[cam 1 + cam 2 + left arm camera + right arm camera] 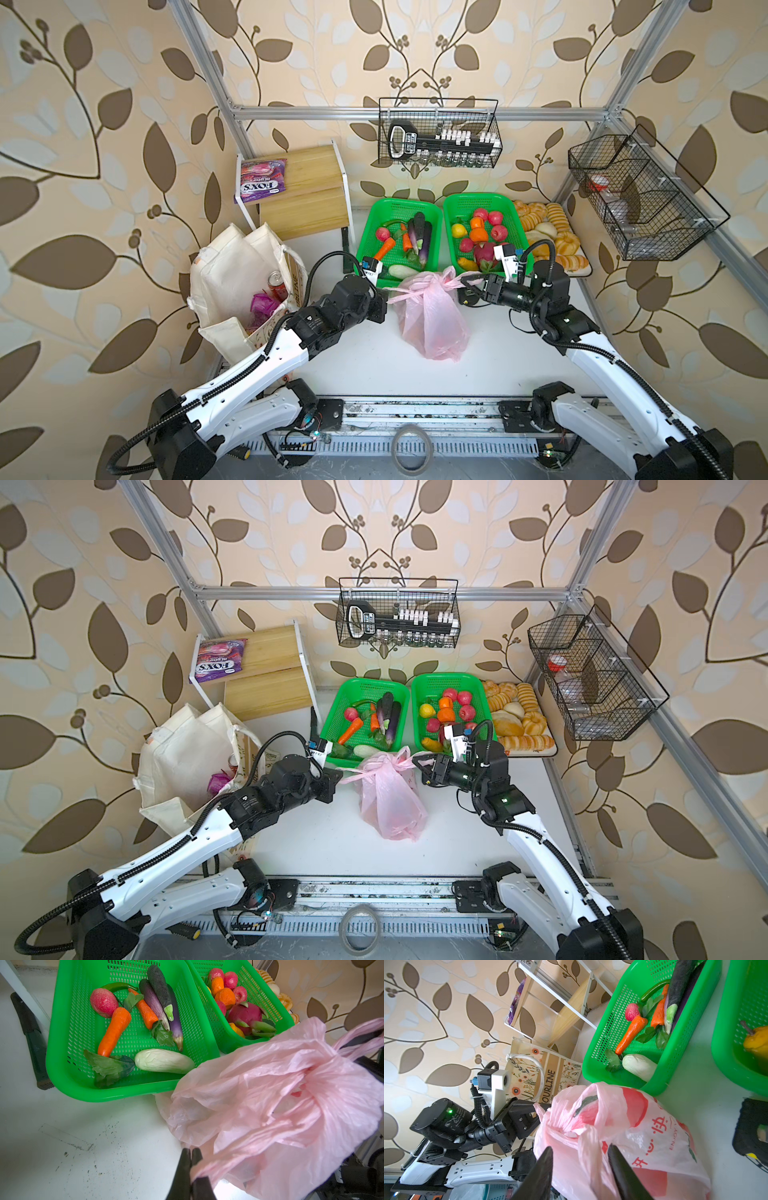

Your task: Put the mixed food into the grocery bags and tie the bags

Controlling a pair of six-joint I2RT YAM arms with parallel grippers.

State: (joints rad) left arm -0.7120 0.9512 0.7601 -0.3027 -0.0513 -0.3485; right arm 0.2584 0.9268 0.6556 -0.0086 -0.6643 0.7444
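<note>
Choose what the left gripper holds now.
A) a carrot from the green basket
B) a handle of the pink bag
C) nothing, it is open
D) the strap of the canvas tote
B: in the left wrist view the left gripper is shut on a twisted handle of the pink bag.

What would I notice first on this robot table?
The pink plastic bag in the middle of the table grabs the eye first, the left gripper pinching one handle in shut jaws and the right gripper at its other side, jaws apart. Just behind sit two bright green baskets of colourful vegetables and fruit, and a cream tote stands at the left with a red soda can inside.
</note>
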